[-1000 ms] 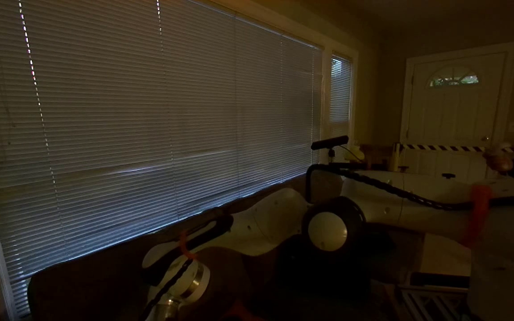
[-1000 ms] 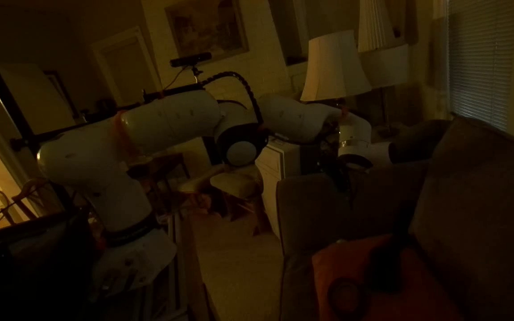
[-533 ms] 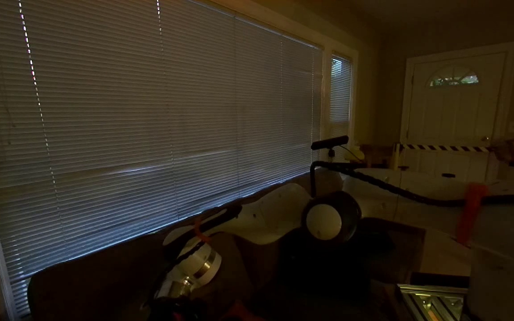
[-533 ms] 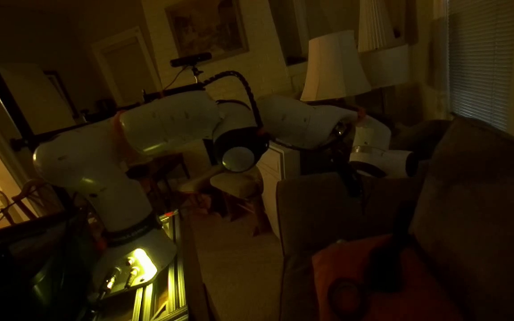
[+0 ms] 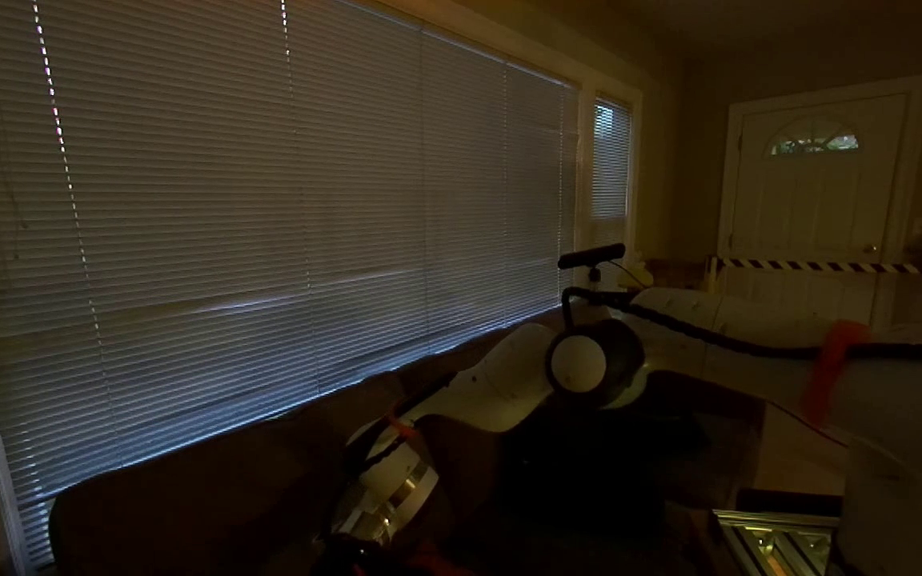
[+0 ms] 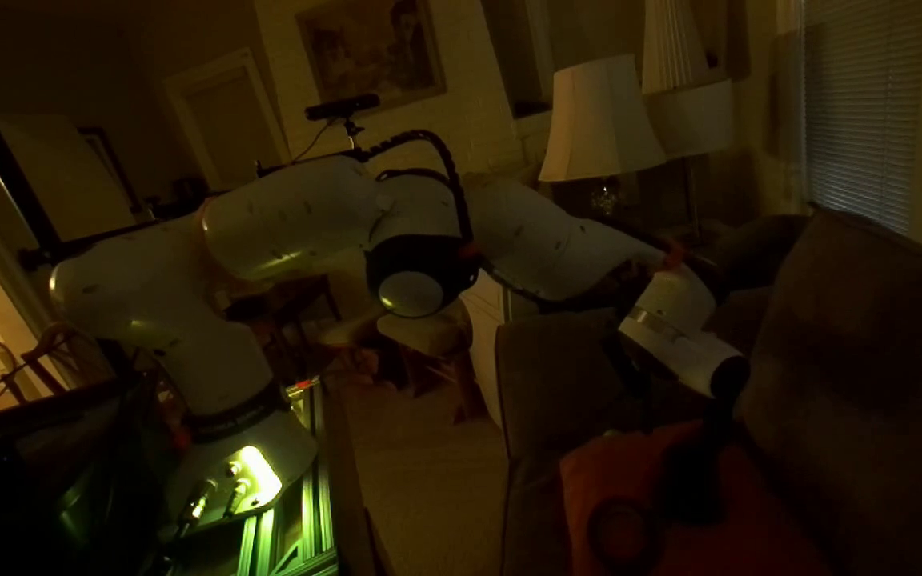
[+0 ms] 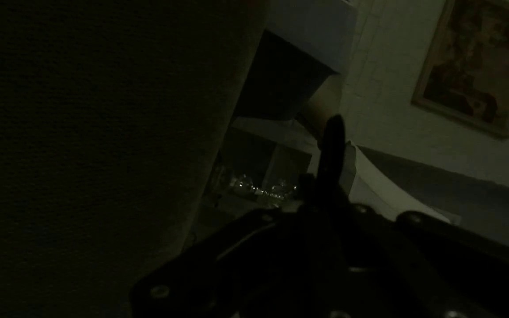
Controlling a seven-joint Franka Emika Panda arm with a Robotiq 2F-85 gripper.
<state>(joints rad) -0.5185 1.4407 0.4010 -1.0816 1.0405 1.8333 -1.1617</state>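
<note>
My gripper [image 7: 318, 190] shows as a dark outline in the wrist view. Its fingers come together on a dark slender object [image 7: 333, 150] that sticks out past the fingertips; its kind is too dark to tell. In an exterior view the gripper [image 6: 635, 372] points nearly level over the sofa [image 6: 565, 368], above the back edge of an orange cushion [image 6: 629, 472]. A dark ring-shaped thing [image 6: 621, 534] and a black shape [image 6: 689, 484] show on the cushion. In an exterior view the gripper [image 5: 361, 552] is dark and cut off by the bottom edge.
The sofa backrest [image 6: 869, 336] rises close beside the wrist; sofa fabric [image 7: 95, 132] fills the left of the wrist view. A lampshade [image 6: 601, 120] stands behind the arm, with its glass base [image 7: 259, 191]. A stool [image 6: 429, 332], window blinds [image 5: 309, 200] and a camera [image 5: 591, 256] also show.
The wrist has moved down and outward towards the backrest and cushion, and has tilted. A light at the arm's base has come on. A person's hand at the edge has moved right.
</note>
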